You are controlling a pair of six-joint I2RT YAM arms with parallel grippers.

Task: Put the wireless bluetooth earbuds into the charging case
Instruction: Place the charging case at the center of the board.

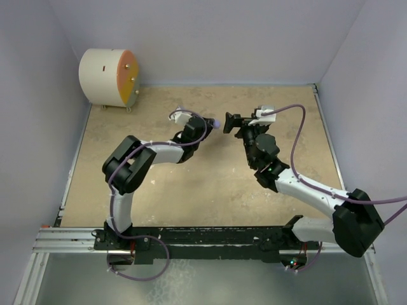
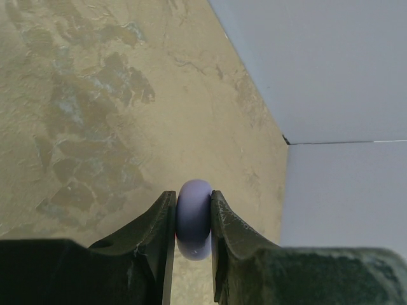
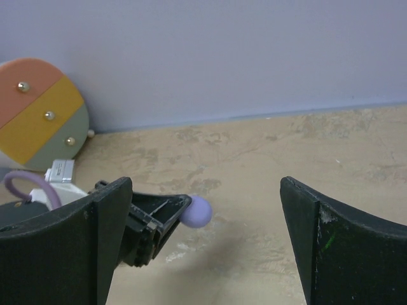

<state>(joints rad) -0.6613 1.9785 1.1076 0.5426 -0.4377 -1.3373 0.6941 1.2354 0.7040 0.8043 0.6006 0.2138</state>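
Tan mottled table fills the middle of the top view, grey walls around it. Round drum with an orange, yellow and green face sits in the upper left corner, well apart from the work. Left arm and right arm both reach to upper centre, tips facing each other, near but apart, which looks like a handover or a two-handed hold.

Left gripper is pinched on a small lilac piece, its fingers pressed against both flat sides and the rounded edge poking out in front. It is held above the table, offered toward the other arm.

Right gripper is spread wide and holds nothing. In its wrist view the lilac piece sits lower left between its fingers.

The piece is smooth and round with no stem showing. Probably the charging case, can't confirm. No loose earbuds visible in any view.
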